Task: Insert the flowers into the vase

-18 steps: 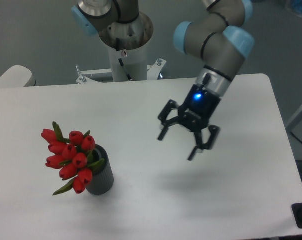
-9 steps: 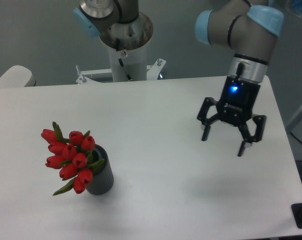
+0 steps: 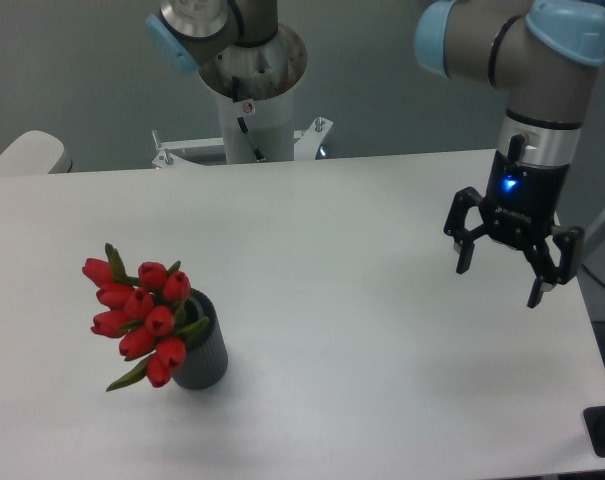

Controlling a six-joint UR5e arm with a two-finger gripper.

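At lower left of the frame the bunch of red tulip buds with green leaves (image 3: 142,320) leans out of the small dark grey ribbed vase (image 3: 204,358), apparently already inserted, so the black two-finger gripper (image 3: 514,268) hangs wide open and empty at right.

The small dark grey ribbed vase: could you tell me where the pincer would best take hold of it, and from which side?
Probably the small dark grey ribbed vase low on its upright cylindrical body, from its right side, since the red tulip bunch spills over its rim and left. The open pincer looks wide enough.
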